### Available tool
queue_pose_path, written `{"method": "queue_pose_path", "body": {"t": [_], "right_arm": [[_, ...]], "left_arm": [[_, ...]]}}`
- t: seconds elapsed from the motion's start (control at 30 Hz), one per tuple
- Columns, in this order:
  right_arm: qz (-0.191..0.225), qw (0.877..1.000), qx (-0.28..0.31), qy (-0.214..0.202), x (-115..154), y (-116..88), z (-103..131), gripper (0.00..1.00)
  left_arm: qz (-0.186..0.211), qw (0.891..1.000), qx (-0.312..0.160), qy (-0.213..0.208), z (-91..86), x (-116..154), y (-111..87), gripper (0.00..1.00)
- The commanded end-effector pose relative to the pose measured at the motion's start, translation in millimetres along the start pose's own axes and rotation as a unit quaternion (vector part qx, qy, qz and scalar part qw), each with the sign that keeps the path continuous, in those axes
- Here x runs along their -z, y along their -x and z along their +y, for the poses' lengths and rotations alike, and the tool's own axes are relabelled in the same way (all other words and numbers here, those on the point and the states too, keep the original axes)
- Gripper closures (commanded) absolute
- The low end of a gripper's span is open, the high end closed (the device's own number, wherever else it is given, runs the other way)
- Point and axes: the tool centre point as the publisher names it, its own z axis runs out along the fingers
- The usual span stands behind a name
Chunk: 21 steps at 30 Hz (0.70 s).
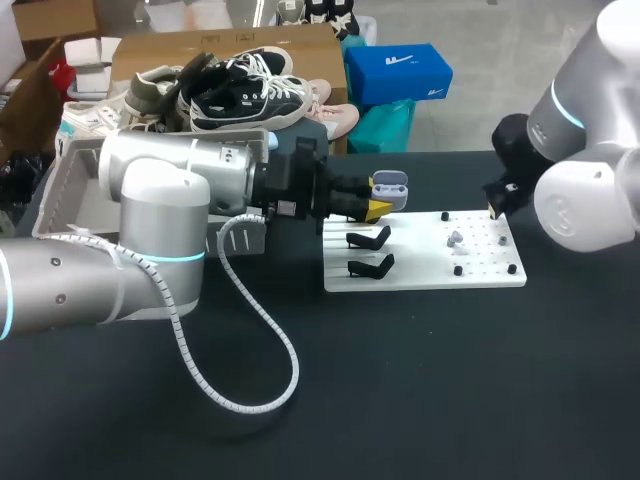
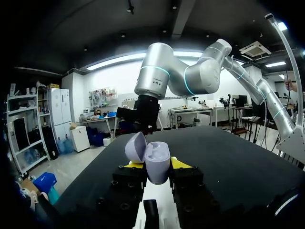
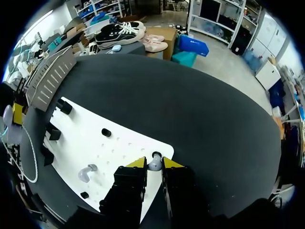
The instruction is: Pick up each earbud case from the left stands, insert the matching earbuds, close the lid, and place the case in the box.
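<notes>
An open lilac earbud case [image 1: 388,183] is held above the far left of the white board [image 1: 420,272], with my left gripper [image 1: 374,207] shut on it. From the left wrist, the case [image 2: 157,164] stands between the yellow tips with its lid tipped back. My right gripper [image 1: 496,206] hangs over the board's far right corner. In its wrist view the right gripper [image 3: 154,163] is shut on a lilac earbud [image 3: 154,165] at a black peg. A second earbud [image 3: 87,172] lies on the board [image 3: 119,143], also seen from the head camera [image 1: 455,238].
Two empty black stands [image 1: 368,238] [image 1: 370,266] sit on the board's left side, and small black pegs [image 1: 458,270] dot its right. A grey box [image 1: 62,185] stands at the table's far left. My left arm's white cable [image 1: 262,390] loops over the table.
</notes>
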Motion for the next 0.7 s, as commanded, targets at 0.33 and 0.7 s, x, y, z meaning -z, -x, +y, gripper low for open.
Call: {"method": "queue_pose_path", "body": {"t": [0.33,0.7], "right_arm": [[-0.002,1.000,0.006,-0.031,34,-4,13,1.00],[0.002,0.997,0.056,-0.057,76,-8,52,1.00]], "left_arm": [[-0.001,1.000,0.000,0.001,-0.3,0,-0.4,1.00],[-0.001,1.000,0.000,0.001,-0.3,0,-0.4,1.00]]}}
